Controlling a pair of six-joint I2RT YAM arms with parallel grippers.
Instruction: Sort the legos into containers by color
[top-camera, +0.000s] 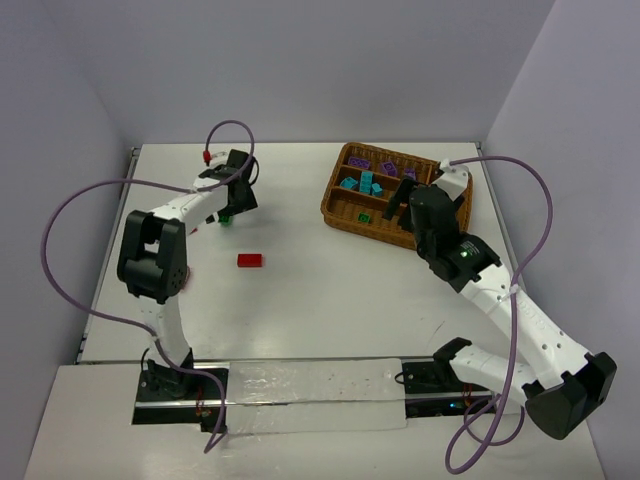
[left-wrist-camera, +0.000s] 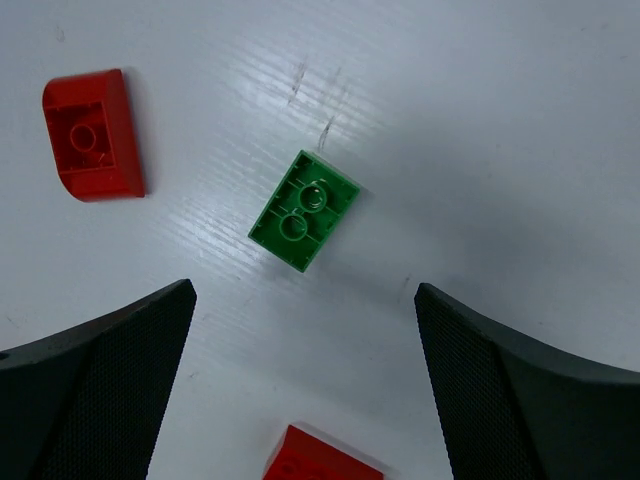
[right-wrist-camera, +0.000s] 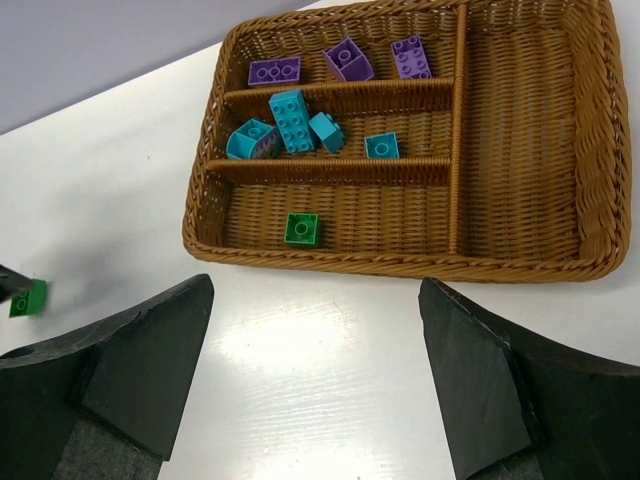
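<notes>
Left gripper (left-wrist-camera: 305, 290) (jaws wide) hovers over green lego (left-wrist-camera: 304, 210).

A: Where was the tray (top-camera: 338, 208)?
B: Far right of the table (top-camera: 320, 310).
A: Contents?
B: Three bricks (right-wrist-camera: 274, 71) in the far slot, a cluster (right-wrist-camera: 291, 120) in the middle slot, a single brick (right-wrist-camera: 302, 229) in the near slot.
A: Loose ones?
B: Left half of the table. One loose brick (left-wrist-camera: 304, 210) lay below the left gripper (left-wrist-camera: 305, 292); a second brick (left-wrist-camera: 92, 135) and a third brick (left-wrist-camera: 320, 460) lay apart from it, on opposite sides.
</notes>
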